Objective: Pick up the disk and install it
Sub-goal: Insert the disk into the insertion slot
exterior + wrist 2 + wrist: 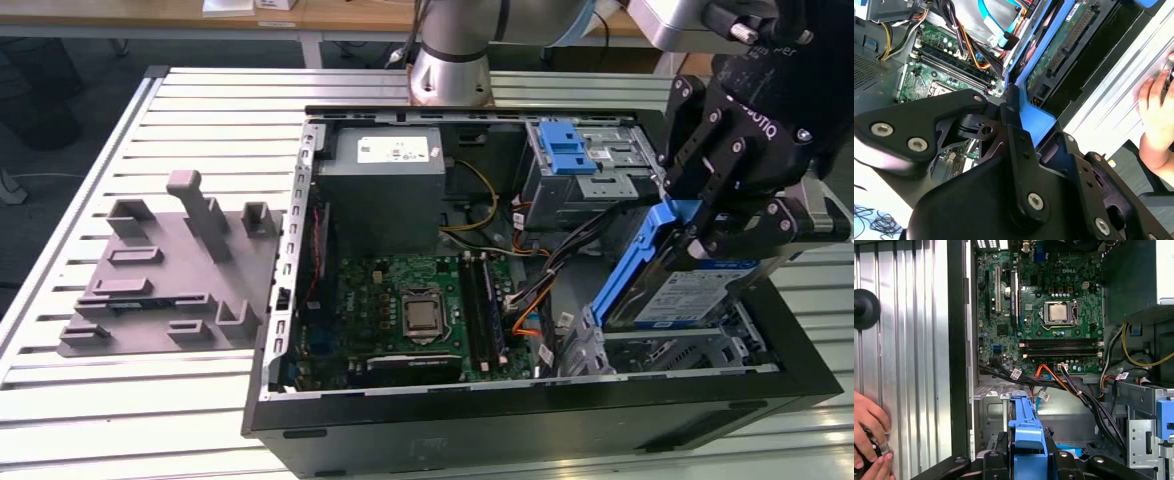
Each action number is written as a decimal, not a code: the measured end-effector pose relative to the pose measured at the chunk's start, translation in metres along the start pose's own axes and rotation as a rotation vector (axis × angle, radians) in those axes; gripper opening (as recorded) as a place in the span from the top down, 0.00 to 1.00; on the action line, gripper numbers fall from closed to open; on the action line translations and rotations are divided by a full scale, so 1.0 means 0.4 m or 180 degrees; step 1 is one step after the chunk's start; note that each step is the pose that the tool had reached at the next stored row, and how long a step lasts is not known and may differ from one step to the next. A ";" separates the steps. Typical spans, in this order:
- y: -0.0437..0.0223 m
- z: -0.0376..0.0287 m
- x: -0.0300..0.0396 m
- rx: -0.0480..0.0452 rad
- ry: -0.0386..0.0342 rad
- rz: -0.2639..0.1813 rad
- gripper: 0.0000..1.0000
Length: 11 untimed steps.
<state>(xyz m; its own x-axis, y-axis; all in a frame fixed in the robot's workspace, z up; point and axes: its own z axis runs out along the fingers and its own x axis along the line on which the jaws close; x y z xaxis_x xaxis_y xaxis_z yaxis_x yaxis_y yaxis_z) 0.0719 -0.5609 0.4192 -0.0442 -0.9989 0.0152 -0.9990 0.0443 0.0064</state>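
Disk (683, 288) hangs tilted on edge just over the metal drive bay (667, 355) inside the open computer case (534, 420) — my fingers (1016, 135) pinch its blue carrier rail. A person's hand (869, 435) rests on the desk (914, 340) beside the case.

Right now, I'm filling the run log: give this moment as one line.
end effector: shut on disk | disk: tilted over bay in computer case | install: not seated

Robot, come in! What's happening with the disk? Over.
Copy: gripper shut on disk. It's tilted, lower end at metal bay. Loose cables close beside, over.
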 end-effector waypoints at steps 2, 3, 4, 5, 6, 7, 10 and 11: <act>0.000 0.000 0.000 0.0000 0.0000 0.0000 0.64; 0.000 0.001 0.000 0.0000 0.0000 0.0000 0.64; 0.000 0.003 0.000 0.0000 -0.0001 0.0000 0.64; 0.000 0.005 0.000 0.0001 0.0000 0.0000 0.64; 0.000 0.007 0.000 0.0001 0.0000 0.0000 0.64; 0.000 0.010 0.000 0.0002 0.0000 0.0000 0.64; 0.000 0.016 0.000 0.0004 0.0000 0.0000 0.64; 0.000 0.018 0.000 0.0004 0.0000 0.0000 0.64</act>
<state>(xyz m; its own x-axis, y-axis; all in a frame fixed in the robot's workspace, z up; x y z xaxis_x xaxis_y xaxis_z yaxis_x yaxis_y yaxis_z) 0.0719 -0.5609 0.4119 -0.0443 -0.9989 0.0151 -0.9990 0.0444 0.0051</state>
